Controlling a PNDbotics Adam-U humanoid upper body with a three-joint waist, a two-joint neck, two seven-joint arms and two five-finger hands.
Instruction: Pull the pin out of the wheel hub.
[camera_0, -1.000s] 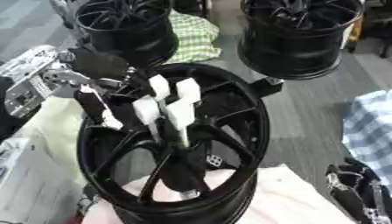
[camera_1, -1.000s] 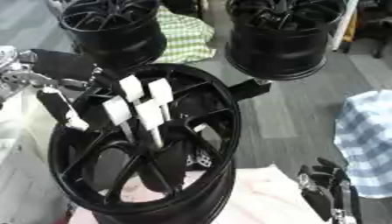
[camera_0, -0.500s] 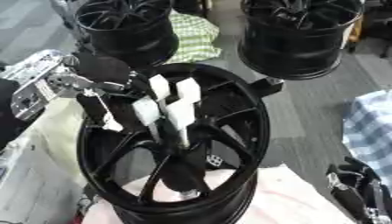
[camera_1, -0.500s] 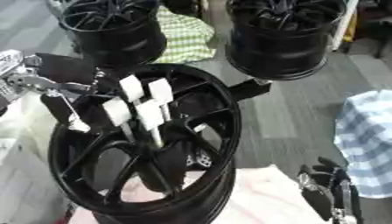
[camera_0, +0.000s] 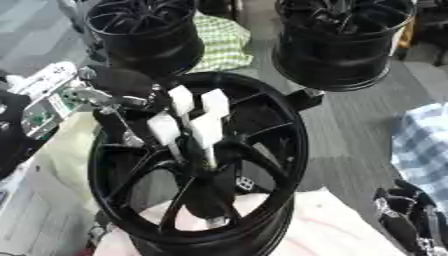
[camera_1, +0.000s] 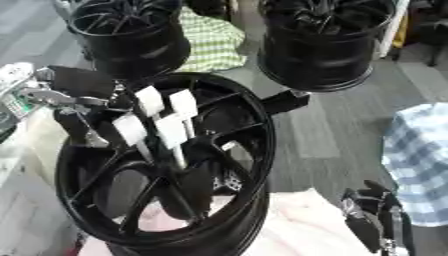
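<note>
Grey floor runs behind your work, with two more black rims standing at the far side, one on a green checked cloth (camera_0: 219, 42).

From the left eye, the glossy black spoked wheel hub (camera_0: 206, 165) lies tilted in front of you on a pale pink cloth (camera_0: 324, 225). Four white block-headed pins (camera_0: 194, 117) stand up between its spokes, close together, around the centre of the rim. Your left hand (camera_0: 118, 92) reaches over that rim beside them, fingers curled; whether they already close on a pin you cannot tell.

From the right eye, the pins' thin pale shafts (camera_1: 179, 150) run down toward the hub's centre. Your right hand (camera_1: 372, 222) waits low at the right edge, fingers relaxed and upward, holding nothing.

The pins look light, stiff and smooth, so they may slip. Pinch one by its square head (camera_1: 149, 99), on the flat faces, and draw along its shaft, not sideways. The hub looks heavy and should stay put.
</note>
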